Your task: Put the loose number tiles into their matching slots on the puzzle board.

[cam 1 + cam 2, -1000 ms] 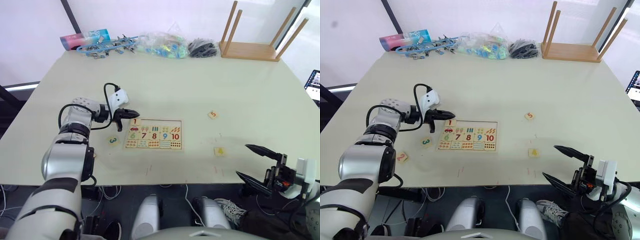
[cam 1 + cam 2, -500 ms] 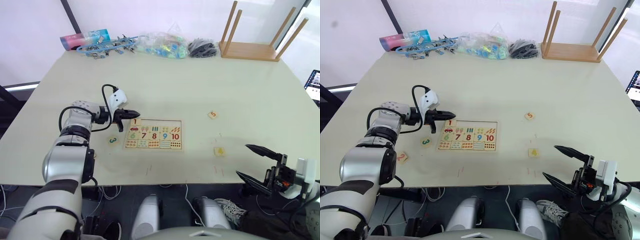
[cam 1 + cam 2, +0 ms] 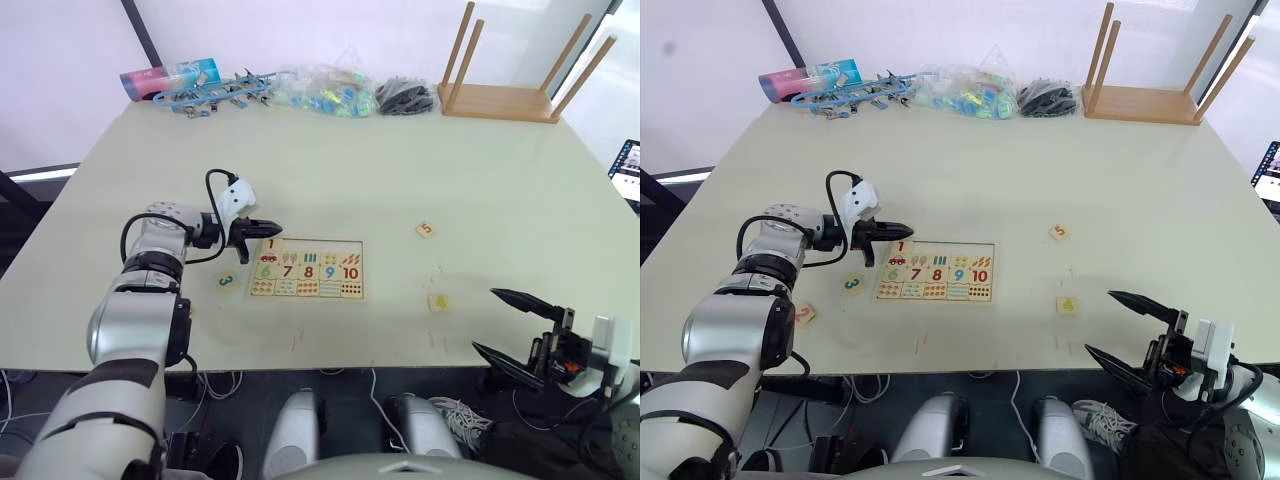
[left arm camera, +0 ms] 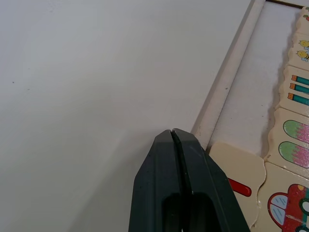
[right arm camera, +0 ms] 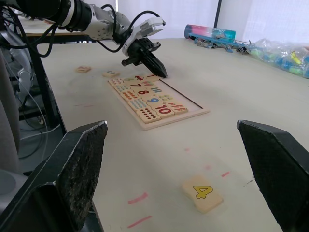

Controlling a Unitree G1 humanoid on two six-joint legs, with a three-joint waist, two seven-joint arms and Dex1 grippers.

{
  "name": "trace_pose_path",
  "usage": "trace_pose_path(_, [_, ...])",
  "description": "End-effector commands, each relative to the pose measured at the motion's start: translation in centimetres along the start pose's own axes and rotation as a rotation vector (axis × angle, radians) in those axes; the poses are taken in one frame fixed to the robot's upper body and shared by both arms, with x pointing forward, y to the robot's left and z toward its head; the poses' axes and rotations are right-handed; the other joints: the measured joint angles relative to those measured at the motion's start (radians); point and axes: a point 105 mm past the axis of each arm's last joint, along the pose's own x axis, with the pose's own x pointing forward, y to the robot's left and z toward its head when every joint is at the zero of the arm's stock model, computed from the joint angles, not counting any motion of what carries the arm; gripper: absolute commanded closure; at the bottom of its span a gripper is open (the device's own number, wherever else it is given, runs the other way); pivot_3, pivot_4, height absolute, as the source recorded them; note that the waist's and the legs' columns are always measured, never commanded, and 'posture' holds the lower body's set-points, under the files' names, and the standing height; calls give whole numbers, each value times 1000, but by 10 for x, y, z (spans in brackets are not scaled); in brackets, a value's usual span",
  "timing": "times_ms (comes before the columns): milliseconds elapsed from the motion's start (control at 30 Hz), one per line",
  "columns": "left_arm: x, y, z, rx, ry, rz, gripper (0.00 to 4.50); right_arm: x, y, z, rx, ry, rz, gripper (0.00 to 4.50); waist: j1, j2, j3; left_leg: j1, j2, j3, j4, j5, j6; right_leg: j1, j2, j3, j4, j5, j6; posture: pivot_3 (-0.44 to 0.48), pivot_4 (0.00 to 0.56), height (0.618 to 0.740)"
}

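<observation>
Watching from the head cam: my left claw (image 3: 268, 229) sits w/ both fingers pressed together, nothing between them, tips at the far-left corner of the puzzle board (image 3: 307, 268). Left wrist cam shows the closed fingers (image 4: 179, 183) over the board's rim, right beside the 1 tile (image 3: 269, 243). That 1 tile lies at the left end of the board's top row, tilted a bit and overlapping the rim, so not seated flat as far as I can tell. Rest of the top row of slots (image 3: 318, 245) is bare. Lower rows of the board are filled w/ 6–10 and counting pics.

Right claw (image 3: 512, 326) is wide open, holding nothing, hanging off the near-right edge of the bench (image 3: 400, 170), well apart from the board.

Loose tiles on the bench: 3 tile (image 3: 226, 282), green digit, just left of the board; 2 tile (image 3: 803, 314) further left, near the front edge; 5 tile (image 3: 426, 230) to the right of the board; 4 tile (image 3: 439, 301), yellow digit, nearer the right claw, also seen in right wrist cam (image 5: 201, 193).

Far edge of bench: blue clips (image 3: 215, 93), clear bag of coloured bits (image 3: 322, 90), dark bundle (image 3: 404, 98), upturned wooden stool (image 3: 510, 75) at the far right.
</observation>
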Motion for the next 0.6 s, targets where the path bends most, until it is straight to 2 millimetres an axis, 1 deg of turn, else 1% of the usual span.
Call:
trace_pose_path(33, [-2,2,3,15,1,4,4458,2,0,7,-34,-19,6,0,0,0,0,0,0,0,0,0,0,0,0,0,0,0,0,0,150,737])
trace_pose_path(133, [-7,5,4,11,-9,19,4458,2,0,7,-32,-19,5,0,0,0,0,0,0,0,0,0,0,0,0,0,0,0,0,0,150,737])
trace_pose_path(367, [-23,11,18,-44,-147,40,4458,1,-2,6,-27,-18,9,0,-1,0,0,0,0,0,0,0,0,0,0,0,0,0,0,0,150,737])
trace_pose_path(467, [-41,13,20,-78,-230,42,4458,3,-4,6,-22,-20,19,0,-3,0,0,0,0,0,0,0,0,0,0,0,0,0,0,0,150,737])
trace_pose_path(600, [-57,14,14,-101,-261,76,4458,3,-7,6,-18,-22,22,0,-3,0,0,0,0,0,0,0,0,0,0,0,0,0,0,0,150,737])
